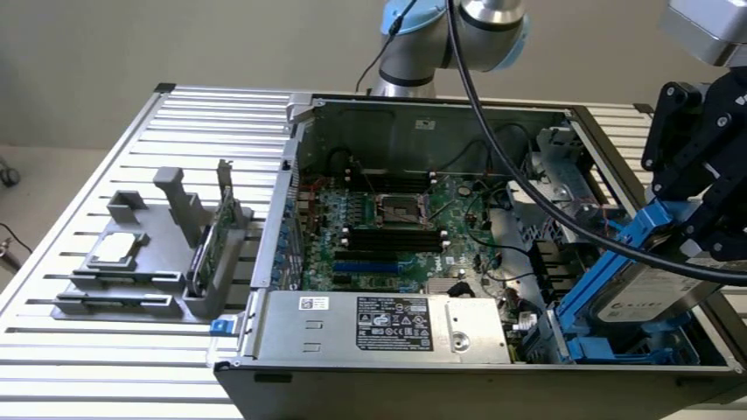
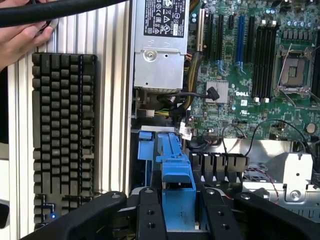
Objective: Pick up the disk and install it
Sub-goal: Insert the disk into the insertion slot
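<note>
The disk (image 1: 649,296), silver-grey with a white label and blue side rails, hangs tilted at the exterior view's right, over the front corner of the open computer case (image 1: 421,114). My gripper (image 1: 688,238) is shut on its upper end. In the wrist view, the disk's blue rail (image 2: 176,167) runs out from between the two black fingers (image 2: 150,212) of the gripper (image 2: 182,212). It points down at the blue drive bay bracket (image 2: 146,136) inside the case. The disk's lower end sits close to the blue bay frame (image 1: 589,346); I cannot tell whether they touch.
The case holds a green motherboard (image 1: 386,227) and a grey power-supply box (image 1: 386,324). A black cable (image 1: 502,157) drapes across the case. A grey fixture (image 1: 129,271) with a processor chip (image 1: 117,249) stands at the exterior view's left. A keyboard (image 2: 62,135) and a person's hand (image 2: 20,35) lie beside the case.
</note>
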Robot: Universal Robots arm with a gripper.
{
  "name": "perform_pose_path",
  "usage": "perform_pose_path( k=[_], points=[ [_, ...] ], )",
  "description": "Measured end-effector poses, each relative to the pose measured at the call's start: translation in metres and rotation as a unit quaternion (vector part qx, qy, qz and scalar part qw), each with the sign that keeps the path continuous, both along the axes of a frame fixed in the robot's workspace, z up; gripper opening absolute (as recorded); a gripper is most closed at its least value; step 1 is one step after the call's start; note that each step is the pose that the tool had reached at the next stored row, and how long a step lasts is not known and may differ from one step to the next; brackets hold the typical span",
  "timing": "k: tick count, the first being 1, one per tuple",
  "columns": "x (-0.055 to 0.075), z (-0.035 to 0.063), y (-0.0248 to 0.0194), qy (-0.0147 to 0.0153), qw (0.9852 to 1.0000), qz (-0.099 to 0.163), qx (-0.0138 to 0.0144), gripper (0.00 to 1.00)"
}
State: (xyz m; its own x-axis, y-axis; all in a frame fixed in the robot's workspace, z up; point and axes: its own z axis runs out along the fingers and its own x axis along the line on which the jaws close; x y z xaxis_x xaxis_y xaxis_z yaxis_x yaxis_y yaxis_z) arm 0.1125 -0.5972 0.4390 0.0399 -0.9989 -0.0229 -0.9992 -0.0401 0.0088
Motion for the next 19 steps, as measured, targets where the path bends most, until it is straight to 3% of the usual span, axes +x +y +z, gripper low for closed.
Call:
perform_pose_path(
  k=[5, 14, 19],
  points=[
    [0.0000, -0.0016, -0.0004, 0.0000, 1.0000, -0.002, 0.0029, 0.33],
    [-0.0005, -0.0031, -0.0011, 0.0000, 0.9999, -0.010, 0.0040, 0.33],
    [-0.0006, -0.0046, -0.0012, 0.0000, 0.9999, -0.010, 0.0062, 0.33]
  ],
)
